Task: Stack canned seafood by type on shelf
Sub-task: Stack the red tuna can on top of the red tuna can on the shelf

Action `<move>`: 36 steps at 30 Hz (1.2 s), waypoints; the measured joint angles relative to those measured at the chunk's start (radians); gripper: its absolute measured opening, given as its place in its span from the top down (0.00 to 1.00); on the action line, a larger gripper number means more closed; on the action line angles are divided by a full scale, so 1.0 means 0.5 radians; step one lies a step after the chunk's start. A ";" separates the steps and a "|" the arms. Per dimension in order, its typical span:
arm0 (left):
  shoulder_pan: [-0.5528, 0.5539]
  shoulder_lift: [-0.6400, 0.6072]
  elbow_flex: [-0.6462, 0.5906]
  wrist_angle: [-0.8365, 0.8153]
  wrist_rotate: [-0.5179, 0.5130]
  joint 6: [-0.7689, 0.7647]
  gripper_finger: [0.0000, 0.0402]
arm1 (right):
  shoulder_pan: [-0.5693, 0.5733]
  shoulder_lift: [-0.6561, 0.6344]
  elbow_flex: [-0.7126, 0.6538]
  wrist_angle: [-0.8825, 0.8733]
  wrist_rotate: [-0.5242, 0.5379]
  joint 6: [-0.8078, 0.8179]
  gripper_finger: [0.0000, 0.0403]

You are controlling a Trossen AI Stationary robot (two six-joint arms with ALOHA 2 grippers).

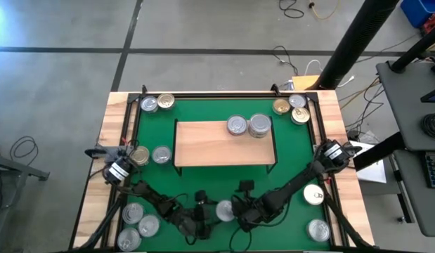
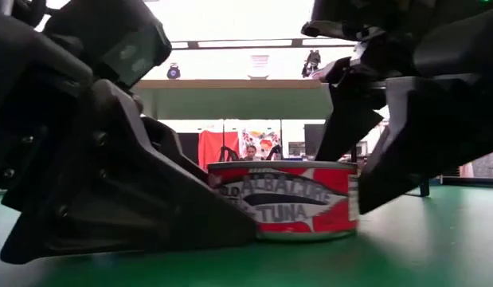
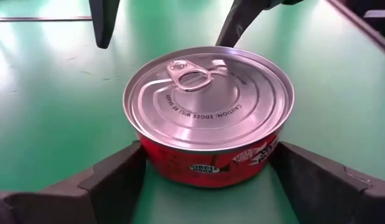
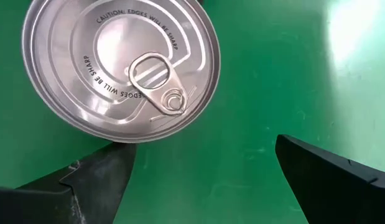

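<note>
Two tins on shelf (image 1: 203,144). Pick step: left tool (image 3: 201,180) released, straddling red tuna tin (image 1: 225,209) at 6 o'clock on desk. Right tool (image 4: 204,180) released beside. Next: clench, lift.

The shelf (image 1: 224,144) stands mid-surface on the mat (image 1: 294,144), with two tins (image 1: 249,126) side by side on its rear right part. At the front edge one tin (image 1: 225,209) sits between the left hand (image 1: 201,213) and the right hand (image 1: 239,208), each with fingers apart. Other tins lie in the corners.
</note>
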 joint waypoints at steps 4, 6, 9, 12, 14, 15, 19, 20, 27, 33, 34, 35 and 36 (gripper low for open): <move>0.035 0.024 0.000 0.072 0.067 0.012 0.17 | 0.000 0.011 -0.001 -0.015 -0.017 0.004 0.05; 0.033 0.032 0.002 0.100 0.009 0.027 0.17 | 0.000 0.020 -0.001 -0.020 -0.031 0.021 0.05; 0.017 0.032 0.000 0.114 -0.056 0.098 0.17 | 0.000 0.024 -0.004 -0.031 -0.032 0.083 0.05; 0.012 0.034 -0.002 0.128 -0.058 0.063 0.17 | 0.000 0.024 -0.014 -0.031 -0.036 0.139 0.05; 0.012 0.034 -0.002 0.128 -0.051 0.052 0.18 | 0.000 0.024 -0.016 -0.029 -0.036 0.142 0.05; 0.010 0.034 0.000 0.128 -0.059 0.059 0.18 | 0.000 0.024 -0.017 -0.028 -0.036 0.141 0.05; 0.007 0.034 0.009 0.108 -0.070 0.021 0.19 | -0.002 0.024 -0.018 -0.026 -0.036 0.137 0.05; 0.007 0.034 0.009 0.111 -0.064 0.035 0.18 | -0.001 0.025 -0.018 -0.026 -0.037 0.135 0.05; 0.053 0.030 0.010 0.116 0.092 0.011 0.08 | 0.001 0.025 -0.019 -0.021 -0.040 0.089 0.05; 0.084 0.029 0.016 0.145 0.195 0.031 0.01 | -0.002 0.030 -0.019 0.015 -0.029 0.080 0.05; 0.086 0.030 0.016 0.156 0.202 0.030 0.01 | -0.003 0.030 -0.019 0.015 -0.029 0.079 0.05; 0.089 0.031 0.017 0.175 0.207 0.029 0.01 | -0.003 0.030 -0.019 0.015 -0.029 0.076 0.05; 0.091 0.032 0.016 0.196 0.211 0.027 0.01 | -0.003 0.030 -0.019 0.015 -0.029 0.072 0.05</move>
